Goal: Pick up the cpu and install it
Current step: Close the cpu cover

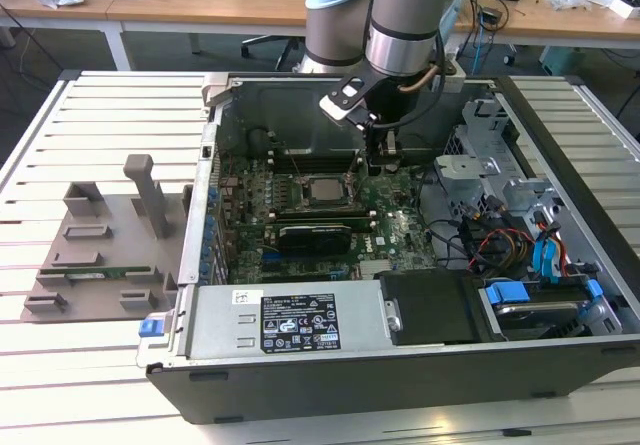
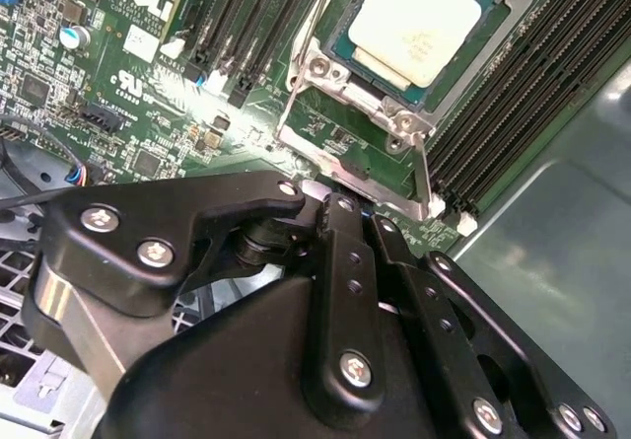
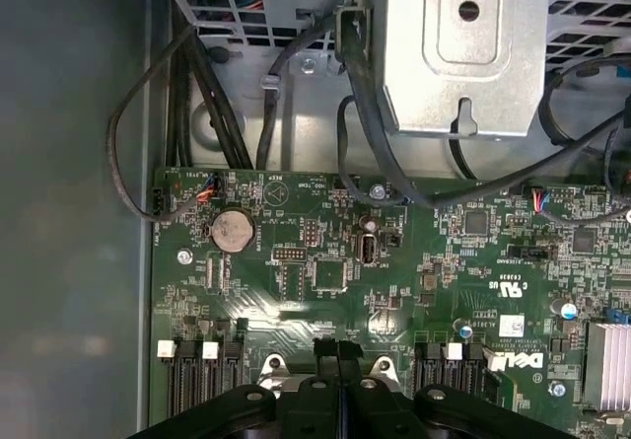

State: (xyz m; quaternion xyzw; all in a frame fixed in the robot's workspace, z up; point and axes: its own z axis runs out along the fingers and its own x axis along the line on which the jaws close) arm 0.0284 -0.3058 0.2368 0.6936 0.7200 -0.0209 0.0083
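The cpu [image 2: 419, 20], a flat square chip with a silvery-grey top plate, is seated level inside the socket frame [image 2: 335, 76].

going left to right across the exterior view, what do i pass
grey plastic parts holder → silvery square cpu → black gripper → silver metal drive cage → blue flat cables
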